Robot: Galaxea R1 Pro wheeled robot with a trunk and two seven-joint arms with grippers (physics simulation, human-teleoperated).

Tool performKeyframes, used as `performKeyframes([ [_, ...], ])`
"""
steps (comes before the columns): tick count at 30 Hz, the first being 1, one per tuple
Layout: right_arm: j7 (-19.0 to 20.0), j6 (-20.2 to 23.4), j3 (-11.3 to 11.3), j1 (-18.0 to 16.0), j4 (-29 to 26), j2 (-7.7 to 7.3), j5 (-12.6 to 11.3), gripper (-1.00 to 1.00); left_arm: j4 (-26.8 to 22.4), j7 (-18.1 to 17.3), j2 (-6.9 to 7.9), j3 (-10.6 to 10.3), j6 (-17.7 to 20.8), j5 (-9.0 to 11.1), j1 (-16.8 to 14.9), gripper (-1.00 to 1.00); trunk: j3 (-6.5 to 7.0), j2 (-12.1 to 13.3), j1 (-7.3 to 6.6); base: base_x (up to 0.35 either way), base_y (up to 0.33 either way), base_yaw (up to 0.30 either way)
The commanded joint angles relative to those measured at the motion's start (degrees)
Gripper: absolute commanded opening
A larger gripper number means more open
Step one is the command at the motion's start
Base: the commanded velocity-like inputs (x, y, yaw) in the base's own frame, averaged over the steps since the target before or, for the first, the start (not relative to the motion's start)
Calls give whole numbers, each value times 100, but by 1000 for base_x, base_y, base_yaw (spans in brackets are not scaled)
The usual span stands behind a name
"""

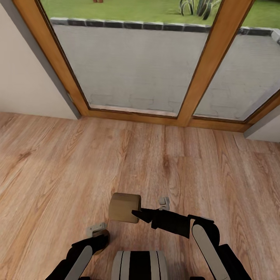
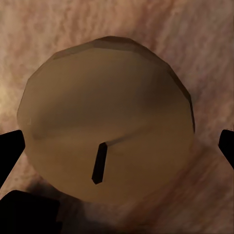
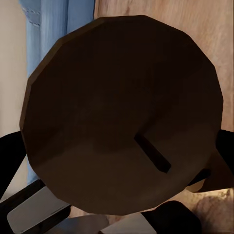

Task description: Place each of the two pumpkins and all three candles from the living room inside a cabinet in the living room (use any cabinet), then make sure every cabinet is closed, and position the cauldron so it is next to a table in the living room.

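In the head view a stubby beige candle hangs low over the plank floor, and my right gripper is shut on its side. The right wrist view shows the same candle end-on and in shadow, with its wick pointing at the camera and a dark finger at each side of it. My left gripper sits lower, near my trunk, shut on a second candle. Black fingertips flank that candle's pale top and dark wick. The pumpkins, cabinet, cauldron and table are out of view.
Wood-framed glass doors stand straight ahead, with a paved patio and grass behind them. A pale wall meets the frame on the left, and another wall corner on the right. Light plank floor lies in between. Blue sofa fabric shows behind the right candle.
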Motion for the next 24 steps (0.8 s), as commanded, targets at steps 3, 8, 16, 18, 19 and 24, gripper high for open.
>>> performKeyframes([
  [3,10,27,1,-3,-2,-2,-10,-100,-6,64,7,-19,-4,50,-3,100,-4,-2,-1,0,0,0],
  [8,8,25,1,-3,-2,-2,0,-100,-6,67,7,-19,-5,47,-3,100,-4,-2,-1,0,0,0],
  [16,1,19,1,-3,-2,1,5,-100,-5,68,7,-10,-143,47,-3,100,-48,-4,4,0,0,0],
  [18,1,19,1,-3,-2,1,5,-100,-5,68,7,-10,-160,47,-3,100,-48,-4,4,0,0,0],
  [19,1,19,1,-3,-2,2,5,-100,-5,68,7,-10,-166,47,-3,100,-48,-4,4,0,0,0],
  [24,1,19,1,-3,-2,0,13,-100,-5,68,7,-10,-172,47,-3,100,-48,-4,4,0,0,0],
])
